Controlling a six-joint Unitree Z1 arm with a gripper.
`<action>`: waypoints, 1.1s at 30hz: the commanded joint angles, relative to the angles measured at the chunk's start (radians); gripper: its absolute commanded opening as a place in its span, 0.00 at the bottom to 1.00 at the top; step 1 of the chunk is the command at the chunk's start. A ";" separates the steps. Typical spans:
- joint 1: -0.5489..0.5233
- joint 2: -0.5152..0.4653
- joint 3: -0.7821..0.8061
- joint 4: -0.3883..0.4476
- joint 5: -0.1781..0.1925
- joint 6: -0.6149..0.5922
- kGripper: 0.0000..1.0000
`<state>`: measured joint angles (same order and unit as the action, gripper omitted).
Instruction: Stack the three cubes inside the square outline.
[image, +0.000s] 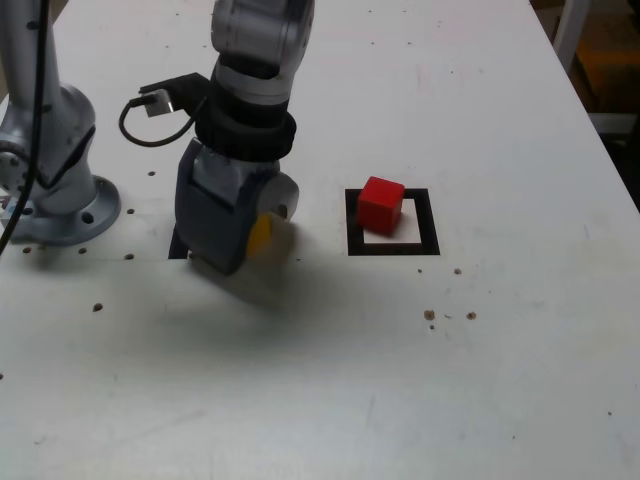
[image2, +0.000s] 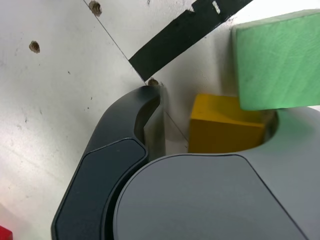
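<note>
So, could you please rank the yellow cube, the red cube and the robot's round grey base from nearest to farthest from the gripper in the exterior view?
1. Small matte yellow cube: right at the gripper, between its jaws.
2. Small matte red cube: toward the exterior view's right, inside the black square outline.
3. Round grey robot base: toward the exterior view's left; only slightly farther, nearly too close to call.

surface (image: 480, 120): matt white board, a bit scuffed and speckled
red cube (image: 381, 205): plain matt faces
yellow cube (image2: 225, 131): same matt look
green cube (image2: 280, 62): matt, slightly grainy
gripper (image2: 165, 125): smooth dark plastic, satin sheen
arm base (image: 60, 150): glossy silver-grey metal
</note>
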<state>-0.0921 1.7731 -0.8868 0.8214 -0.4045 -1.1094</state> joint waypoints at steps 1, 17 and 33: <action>0.002 0.004 0.007 -0.009 0.008 -0.001 0.61; -0.020 0.015 -0.058 0.065 0.069 0.068 0.22; 0.001 0.038 -0.622 0.586 0.343 0.567 0.18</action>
<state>-0.0952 1.8012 -1.4351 1.4017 -0.0680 -0.6705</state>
